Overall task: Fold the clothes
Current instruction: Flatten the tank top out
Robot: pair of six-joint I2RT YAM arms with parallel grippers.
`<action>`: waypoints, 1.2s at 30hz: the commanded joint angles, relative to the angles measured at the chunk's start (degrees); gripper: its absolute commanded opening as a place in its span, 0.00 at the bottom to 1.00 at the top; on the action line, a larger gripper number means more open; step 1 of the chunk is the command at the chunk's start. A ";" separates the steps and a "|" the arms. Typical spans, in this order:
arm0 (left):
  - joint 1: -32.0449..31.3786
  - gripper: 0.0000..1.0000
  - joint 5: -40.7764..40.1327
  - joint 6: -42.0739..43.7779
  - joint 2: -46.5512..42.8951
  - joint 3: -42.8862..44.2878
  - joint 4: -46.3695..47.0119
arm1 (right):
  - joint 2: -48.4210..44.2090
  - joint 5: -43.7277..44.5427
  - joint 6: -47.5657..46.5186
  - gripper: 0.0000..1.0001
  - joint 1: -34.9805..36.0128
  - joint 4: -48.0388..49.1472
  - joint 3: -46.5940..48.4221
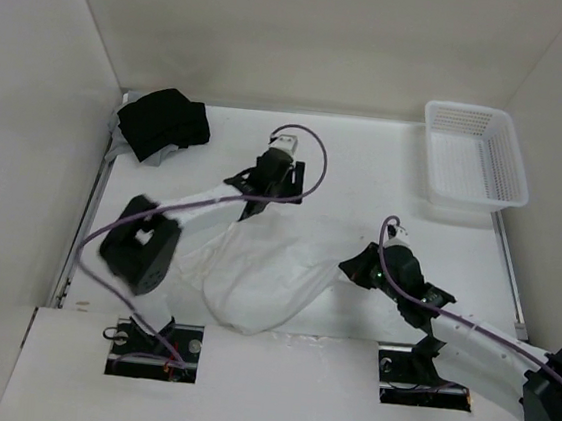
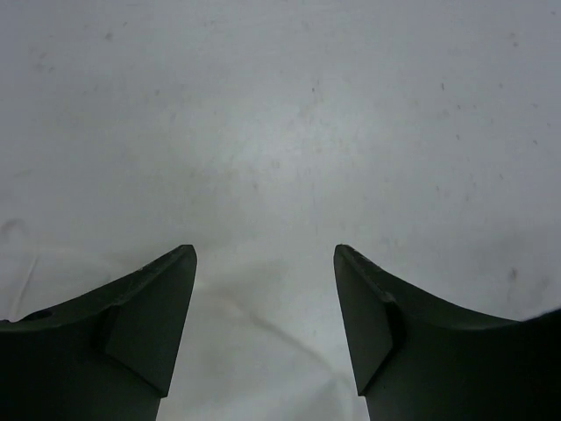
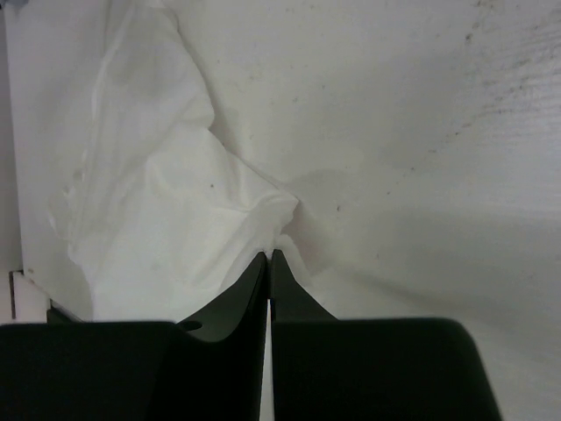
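nearest the arm bases lies the white garment (image 1: pixel 264 279), a rumpled, loosely rounded sheet spread on the tabletop (image 1: pixel 365 179) between the two arms, its near edge at the tabletop's front lip

at its right edge the right tool (image 3: pixel 272 254) is closed tight, and a raised fold of the cloth runs straight into its tips with a shadow beneath, so it appears to have a thin pinch of that corner

farther in, the left tool (image 2: pixel 263 250) stands well open with nothing between its fingers, and it hovers over the garment's far corner, with only a pale edge of fabric showing low between the fingers and bare tabletop beyond

i judge the fold to be early: one side is gripped, the other is free and the sheet is not yet flat or doubled

the next move calls for the left tool to drop onto the far corner and close on a single layer, so both arms can pull the cloth taut

at the back, well apart, sit a black cloth bundle (image 1: pixel 162 123) and a white basket (image 1: pixel 463 107)
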 commanded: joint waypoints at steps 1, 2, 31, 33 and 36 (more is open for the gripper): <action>-3.37 0.62 -7.41 -3.54 -23.54 -14.08 10.28 | -1.36 -1.28 -1.54 0.05 -1.65 4.89 0.10; -4.52 0.62 -9.43 -5.02 -27.50 -19.70 9.32 | -1.80 -1.37 -1.89 0.05 -1.91 4.89 0.01; 0.74 0.05 -17.79 -21.94 -32.38 -37.71 -4.78 | -5.14 -2.51 -1.90 0.06 -2.00 8.32 -2.36; 2.67 0.05 -18.06 -16.93 -28.79 -32.10 1.28 | -4.27 -2.51 -1.98 0.06 -2.17 8.32 -2.36; 4.43 0.05 -17.10 -9.81 -18.17 -20.42 7.89 | -2.42 -2.51 -1.98 0.06 -2.79 8.49 -1.93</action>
